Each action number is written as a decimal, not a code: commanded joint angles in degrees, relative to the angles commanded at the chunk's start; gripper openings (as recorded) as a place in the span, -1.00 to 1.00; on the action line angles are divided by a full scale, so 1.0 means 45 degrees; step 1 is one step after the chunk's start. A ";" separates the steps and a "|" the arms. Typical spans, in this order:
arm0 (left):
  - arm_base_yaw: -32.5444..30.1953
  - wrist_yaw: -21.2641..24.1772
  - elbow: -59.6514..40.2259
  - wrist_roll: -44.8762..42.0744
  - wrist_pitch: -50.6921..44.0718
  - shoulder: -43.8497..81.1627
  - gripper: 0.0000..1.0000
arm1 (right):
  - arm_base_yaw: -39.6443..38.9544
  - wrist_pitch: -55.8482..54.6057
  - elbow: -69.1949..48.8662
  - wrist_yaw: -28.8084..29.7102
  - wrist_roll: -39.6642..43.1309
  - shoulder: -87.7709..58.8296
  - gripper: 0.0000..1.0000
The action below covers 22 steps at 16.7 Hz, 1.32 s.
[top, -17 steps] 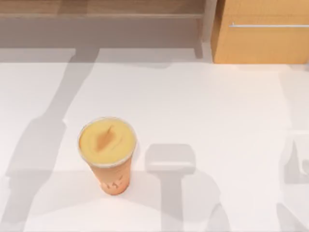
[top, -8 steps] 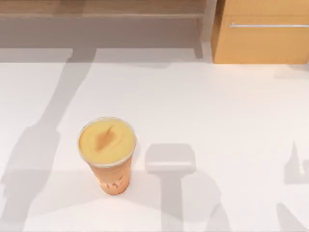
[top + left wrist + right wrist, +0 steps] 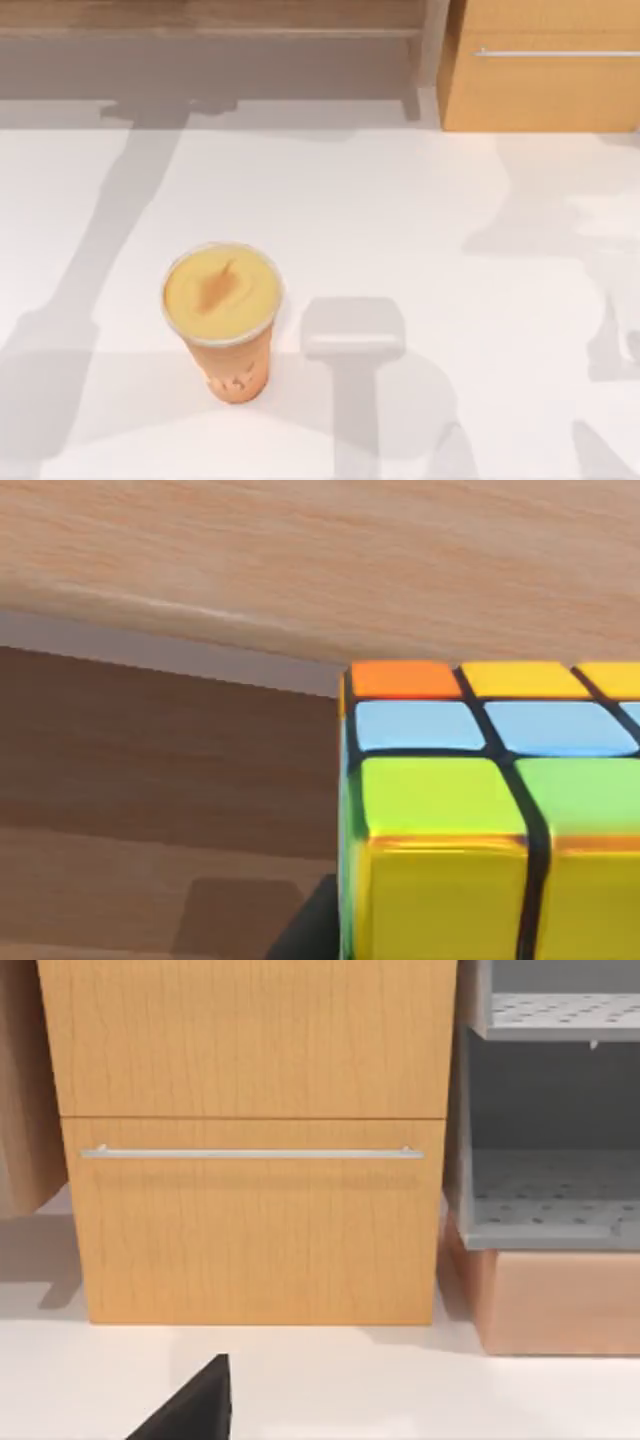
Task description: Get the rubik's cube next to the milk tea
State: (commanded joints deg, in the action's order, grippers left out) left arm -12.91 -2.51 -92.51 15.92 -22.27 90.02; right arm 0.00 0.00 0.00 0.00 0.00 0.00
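The milk tea [image 3: 224, 318] stands upright on the white table, left of centre in the top view: a tapered cup of orange-tan drink with a flat yellow sealed top. The rubik's cube [image 3: 490, 820] sits very close in the left wrist view, showing orange, yellow, light blue and green squares on a black grid, with brown wood panels behind it. A dark edge of my left gripper [image 3: 312, 932] lies against the cube's side, shut on it. My right gripper [image 3: 190, 1408] shows as a black part low in the right wrist view, facing a wooden drawer.
A wooden cabinet with a metal drawer handle [image 3: 545, 70] stands at the table's back right, with a grey perforated shelf unit [image 3: 550, 1190] beside it. A brown wooden shelf [image 3: 210, 20] runs along the back left. Arm shadows cross the table [image 3: 420, 220].
In the top view the left arm's shadow has slid left and stretched toward the back. The shadow at the right has spread toward the back left. The milk tea has not moved.
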 joint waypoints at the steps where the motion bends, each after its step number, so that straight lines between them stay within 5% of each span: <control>1: 0.0110 0.0062 0.0916 0.0106 -0.1175 -0.0120 -1.00 | 0.0000 0.0000 0.0000 0.0000 0.0000 0.0000 1.00; 9: 0.0673 0.0350 0.7156 -0.1287 -0.7498 0.0249 -1.00 | 0.0000 0.0000 0.0000 0.0000 0.0000 0.0000 1.00; 17: 0.0626 0.0323 0.7528 -0.1553 -0.7809 0.0341 -1.00 | 0.0000 0.0000 0.0000 0.0000 0.0000 0.0000 1.00; 22: 0.1168 -0.1022 0.7917 -0.2065 -0.7804 0.0372 -1.00 | 0.0000 0.0000 0.0000 0.0000 0.0000 0.0000 1.00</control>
State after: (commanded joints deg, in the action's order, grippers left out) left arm -7.66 -7.10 -56.89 6.63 -57.38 91.69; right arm 0.00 0.00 0.00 0.00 0.00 0.00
